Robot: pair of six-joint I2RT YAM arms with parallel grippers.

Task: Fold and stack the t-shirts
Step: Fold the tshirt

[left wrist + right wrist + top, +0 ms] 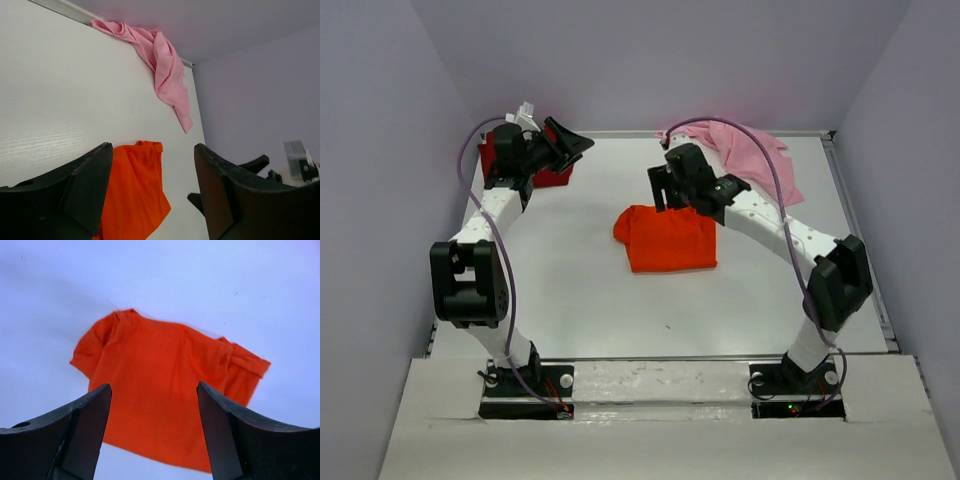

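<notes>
A folded bright orange t-shirt (666, 238) lies flat in the middle of the table, and it shows as the orange t-shirt (170, 385) under the right wrist and the orange t-shirt (134, 192) in the left wrist view. The light pink t-shirt (752, 155) lies crumpled at the back right edge, the same pink t-shirt (161, 65). A dark red t-shirt (542, 176) sits at the back left, mostly hidden behind the left arm. My left gripper (572, 142) hangs open above it, empty. My right gripper (661, 190) hovers open over the orange shirt's far edge, holding nothing.
Pale lavender walls close in the table on the left, back and right. A raised rail (858, 235) runs along the right edge. Purple cables loop along both arms. The arm bases (525, 385) stand at the near edge.
</notes>
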